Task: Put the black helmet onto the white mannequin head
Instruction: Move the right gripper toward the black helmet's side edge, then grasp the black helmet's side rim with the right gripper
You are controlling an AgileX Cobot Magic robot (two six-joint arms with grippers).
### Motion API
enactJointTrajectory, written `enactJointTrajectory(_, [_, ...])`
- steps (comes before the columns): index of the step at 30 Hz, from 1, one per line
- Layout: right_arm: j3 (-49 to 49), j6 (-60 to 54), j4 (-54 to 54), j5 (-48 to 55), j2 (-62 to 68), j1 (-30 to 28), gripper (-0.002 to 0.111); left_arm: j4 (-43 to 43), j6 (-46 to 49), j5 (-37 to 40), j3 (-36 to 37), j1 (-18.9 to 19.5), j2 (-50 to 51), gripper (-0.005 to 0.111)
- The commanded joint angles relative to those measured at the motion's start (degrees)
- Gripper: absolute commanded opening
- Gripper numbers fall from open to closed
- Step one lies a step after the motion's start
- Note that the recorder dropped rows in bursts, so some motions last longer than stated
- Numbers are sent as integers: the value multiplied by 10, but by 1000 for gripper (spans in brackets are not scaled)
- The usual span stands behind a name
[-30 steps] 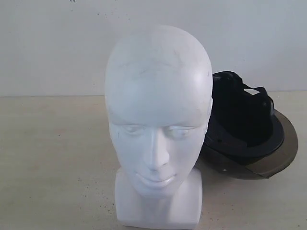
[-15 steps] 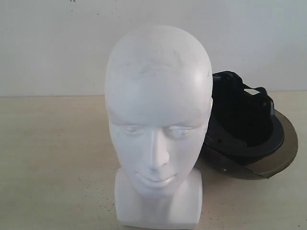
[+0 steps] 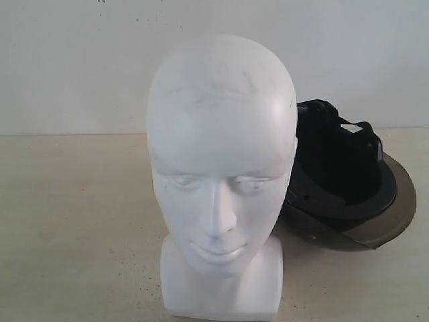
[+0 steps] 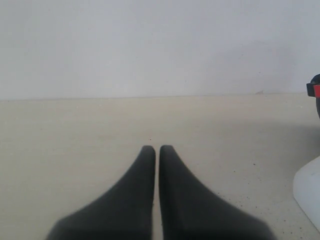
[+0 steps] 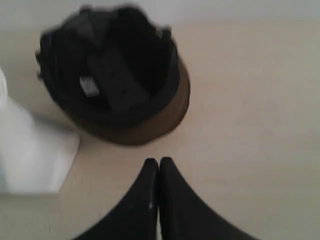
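The white mannequin head (image 3: 221, 174) stands upright on the beige table, facing the exterior camera; its base also shows in the right wrist view (image 5: 30, 150) and a corner in the left wrist view (image 4: 309, 192). The black helmet (image 3: 342, 178) lies upturned just behind and right of the head, opening up, smoky-brown visor (image 3: 385, 225) toward the front right. In the right wrist view the helmet (image 5: 112, 75) lies a short way ahead of my right gripper (image 5: 158, 162), which is shut and empty. My left gripper (image 4: 157, 149) is shut over bare table. Neither gripper shows in the exterior view.
A plain white wall (image 3: 80, 60) rises behind the beige table (image 3: 74, 221). A black part with a red patch (image 4: 315, 91) shows at the edge of the left wrist view.
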Motion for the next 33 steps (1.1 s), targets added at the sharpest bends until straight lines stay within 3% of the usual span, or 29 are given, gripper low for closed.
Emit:
enactJointTrajectory(1, [9, -49, 25, 3, 86, 38, 0, -3, 1, -8, 2, 0, -2, 4])
enactJointTrajectory(6, [9, -263, 139, -81, 182, 66, 0, -3, 1, -8, 2, 0, -2, 4])
enactJointTrajectory(9, [9, -447, 243, -92, 246, 69, 9, -3, 1, -8, 2, 0, -2, 4])
enactJointTrajectory(14, [9, -656, 379, -124, 326, 69, 53, -3, 1, -8, 2, 0, -2, 4])
enactJointTrajectory(17, [18, -763, 417, -132, 361, 69, 70, -3, 1, -8, 2, 0, -2, 4])
enactJointTrajectory(21, [48, -884, 491, -194, 398, 69, 72, -3, 1, -8, 2, 0, -2, 4])
enactJointTrajectory(24, [61, -915, 535, -256, 420, 69, 72, -3, 1, -8, 2, 0, -2, 4])
enactJointTrajectory(33, [77, -1202, 746, -264, 477, 69, 71, -3, 1, -8, 2, 0, -2, 4])
